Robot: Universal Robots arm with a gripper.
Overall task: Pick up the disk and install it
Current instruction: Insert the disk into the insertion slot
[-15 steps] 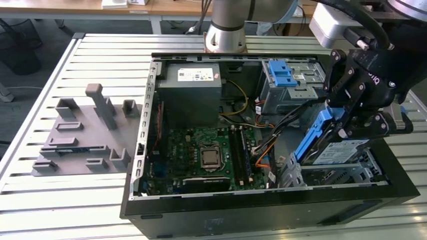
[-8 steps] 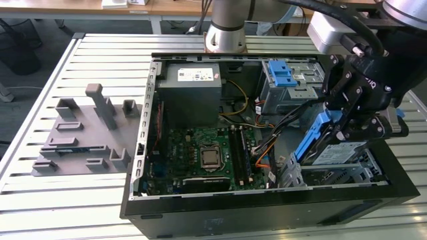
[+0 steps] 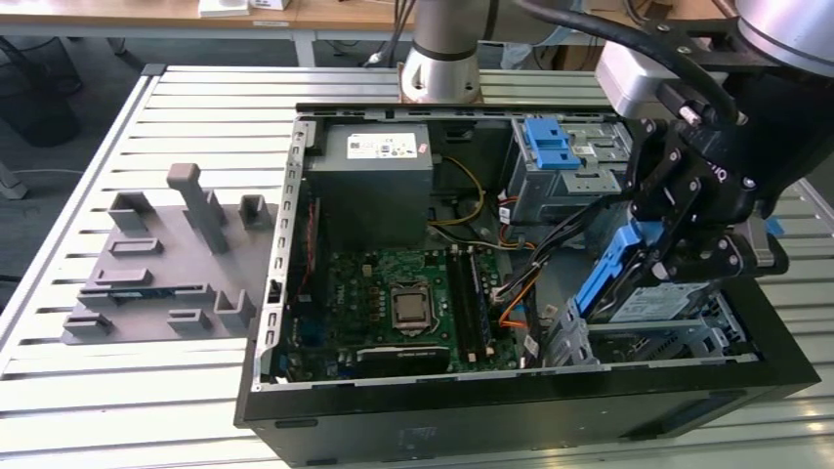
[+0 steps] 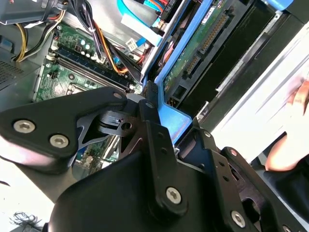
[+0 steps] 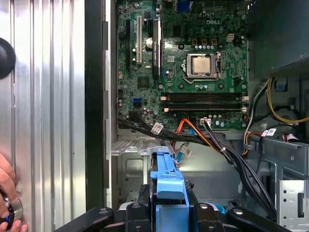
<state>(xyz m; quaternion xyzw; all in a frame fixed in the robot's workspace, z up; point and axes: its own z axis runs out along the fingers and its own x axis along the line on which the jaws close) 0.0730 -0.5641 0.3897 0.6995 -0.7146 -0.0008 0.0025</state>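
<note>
Black metal gripper [image 3: 685, 256] on the arm hangs over the open black computer case [image 3: 391, 430] in the exterior view, at about three o'clock from the green motherboard [image 3: 391, 303]. Its fingers are closed on the flat silver disk in a blue plastic carrier [image 3: 610, 274]. The disk is steeply tilted. Its long axis runs from one o'clock down to seven o'clock, with the lower end down at the grey metal drive bay [image 3: 678, 342] in the case's four o'clock corner. A grey power-supply box [image 3: 378, 161] sits at ten o'clock from the disk. The case stands on a slatted aluminium table [image 3: 170, 391], with a grey moulded fixture [image 3: 170, 264] at nine o'clock of the case.

In the second wrist view the gripper [image 4: 176, 128] clamps the carrier's blue frame between black fingers [image 4: 153, 123]. The disk [image 4: 193, 53] shows its green circuit-board face and stretches lengthwise away from the fingers, beside the motherboard [image 4: 72, 67].

In the first wrist view the disk [image 5: 169, 181] is seen end-on between the two fingers [image 5: 144, 200] of the gripper [image 5: 169, 208]. Its narrow blue end points toward a bundle of black and orange cables [image 5: 203, 135] and the motherboard [image 5: 193, 48] beyond. A person's hand [image 5: 6, 183] lies on the table [image 5: 48, 96] outside the case wall.
</note>
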